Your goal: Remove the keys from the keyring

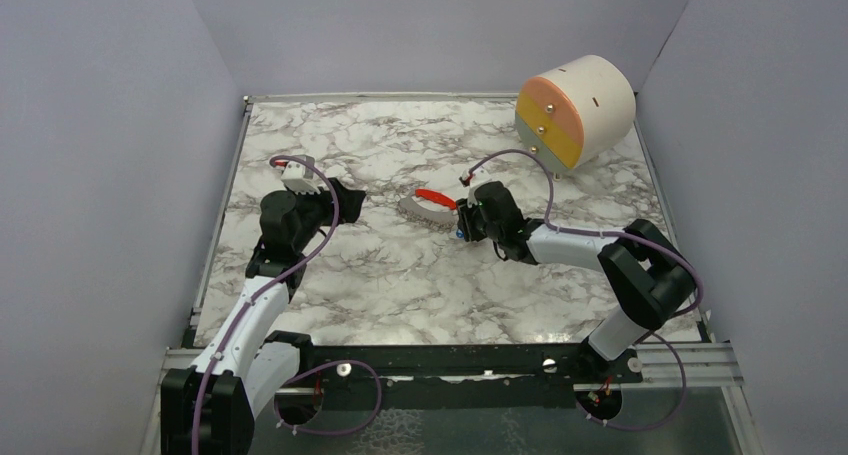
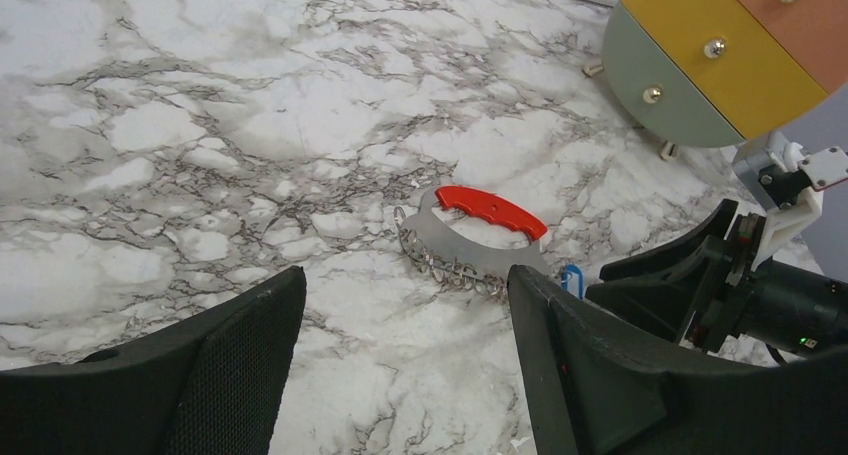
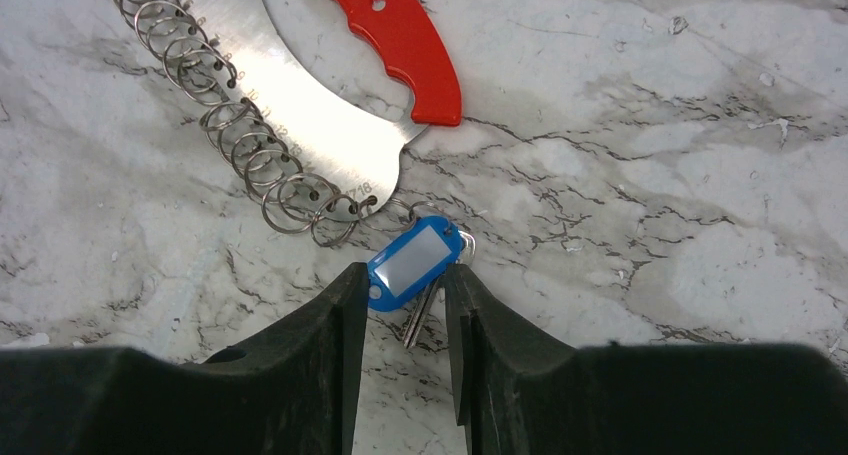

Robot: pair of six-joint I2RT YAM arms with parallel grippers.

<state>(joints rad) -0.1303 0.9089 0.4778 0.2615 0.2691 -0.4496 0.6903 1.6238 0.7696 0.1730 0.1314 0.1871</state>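
The keyring is a curved grey metal strip (image 3: 300, 105) with a red grip (image 3: 400, 45) and several small wire rings along its edge. It lies flat on the marble table (image 1: 380, 265) and also shows in the top view (image 1: 414, 209) and the left wrist view (image 2: 442, 237). The keys (image 3: 412, 260), a blue tag with silvery blades under it, hang from the strip's end ring. My right gripper (image 3: 405, 287) is part open around the blue tag, one finger on each side. My left gripper (image 1: 347, 195) is open and empty, well left of the keyring.
A round white drawer unit (image 1: 578, 110) with orange, yellow and grey-green fronts stands at the back right; it also shows in the left wrist view (image 2: 720, 65). Grey walls enclose the table on three sides.
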